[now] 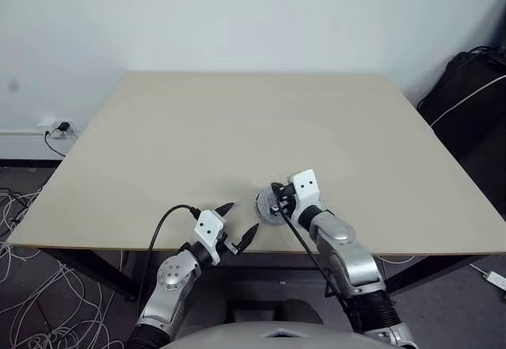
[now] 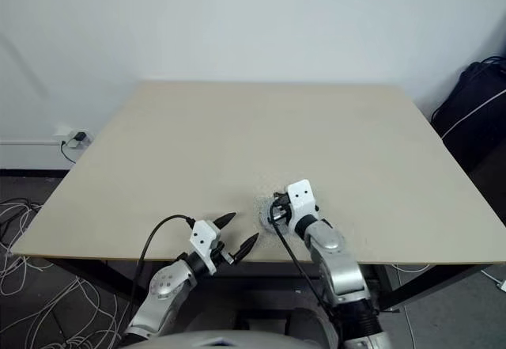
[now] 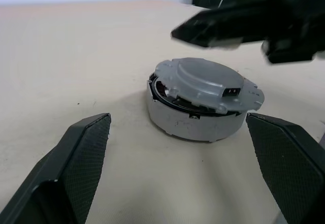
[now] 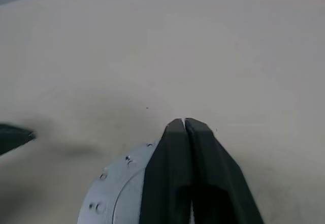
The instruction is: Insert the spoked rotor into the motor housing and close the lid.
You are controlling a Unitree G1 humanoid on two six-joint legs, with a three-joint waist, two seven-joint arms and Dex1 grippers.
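The lid (image 3: pixel 203 84) sat askew on the motor housing (image 3: pixel 195 122). The left tool (image 1: pixel 237 223) stood wide; the right tool (image 4: pixel 184 125) hovered above, fingers together.

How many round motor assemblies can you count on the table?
1. The motor housing, with the lid resting on top, sits near the table's front edge, just ahead of the right gripper.

Left tool (image 1: pixel 237 223) agape, right tool (image 4: pixel 184 124) pinched.
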